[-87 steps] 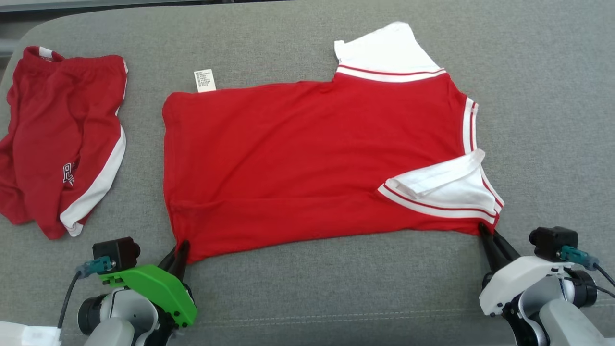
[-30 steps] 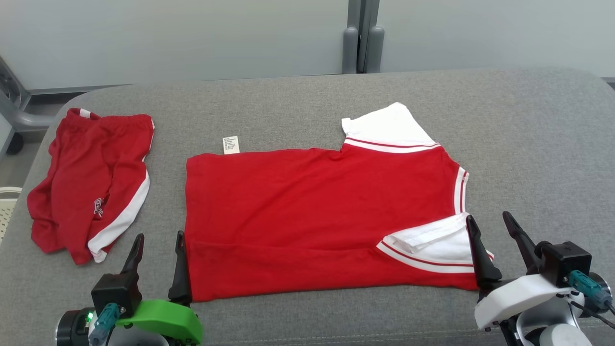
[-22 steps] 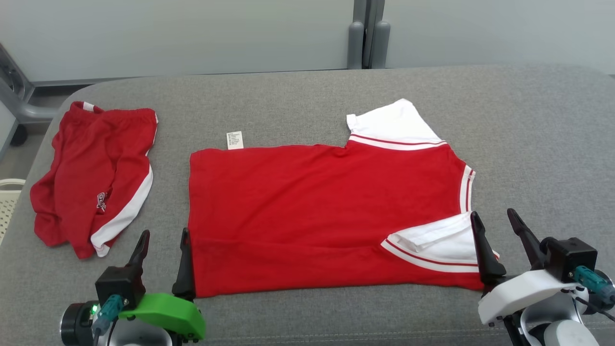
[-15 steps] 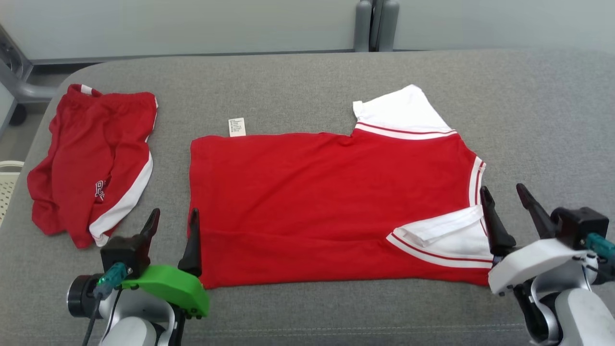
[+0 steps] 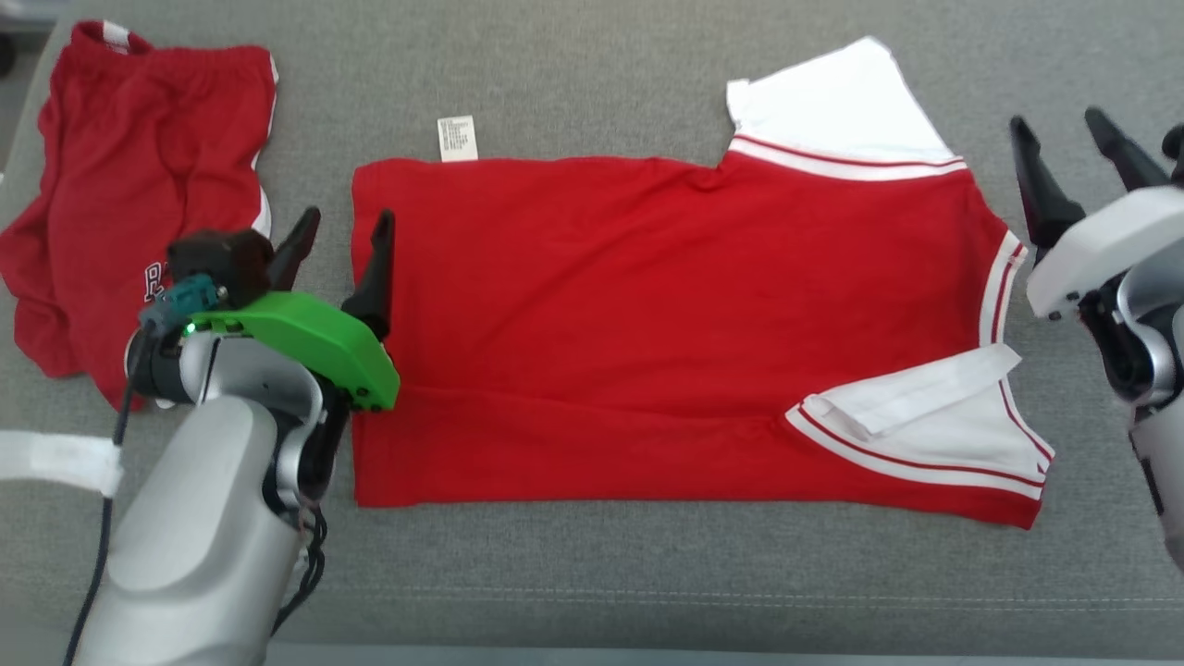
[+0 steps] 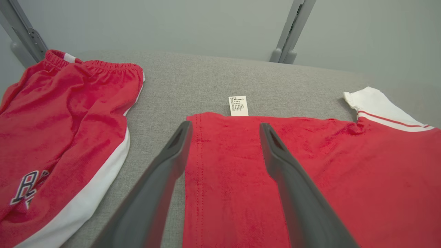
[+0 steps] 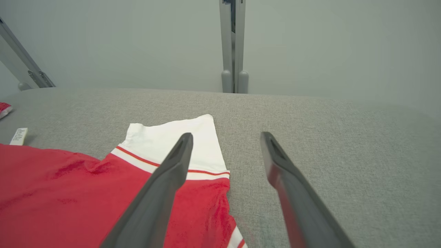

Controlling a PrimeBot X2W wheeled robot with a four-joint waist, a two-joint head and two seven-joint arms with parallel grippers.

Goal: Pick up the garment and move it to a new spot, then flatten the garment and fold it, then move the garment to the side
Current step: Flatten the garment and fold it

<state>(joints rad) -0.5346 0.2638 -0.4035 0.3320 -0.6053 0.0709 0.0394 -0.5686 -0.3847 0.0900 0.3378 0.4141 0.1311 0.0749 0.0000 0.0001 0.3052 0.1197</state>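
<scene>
Head view: red shirt (image 5: pixel 647 314) lies flat, spread sideways across the middle of the grey cushion (image 5: pixel 592 573), hem toward the robot's left, neck end to its right. Far white sleeve (image 5: pixel 832 102) sticks out, near sleeve (image 5: pixel 925 416) is turned in over the body. Care label (image 5: pixel 457 138) pokes out at the far hem corner. Red shorts (image 5: pixel 120 185) sit apart on the left, not our item

Left gripper (image 5: pixel 344 222): fingers spread, empty, straddling the hem edge. Left wrist view has one finger over bare cushion, the other over red cloth. Right gripper (image 5: pixel 1059 125): fingers spread, empty, just off the far shoulder

Handling, my read: light thin knit, fully limp, so anything unsupported will droop and crease. Not fragile, not slippery; cushion fabric likely drags on it. Flat cloth gives little to bite, so fingers must scrape under an edge. Best holds: far hem corner by the label on the left, far shoulder seam at the sleeve on the right. Lift both ends level or the middle sags
</scene>
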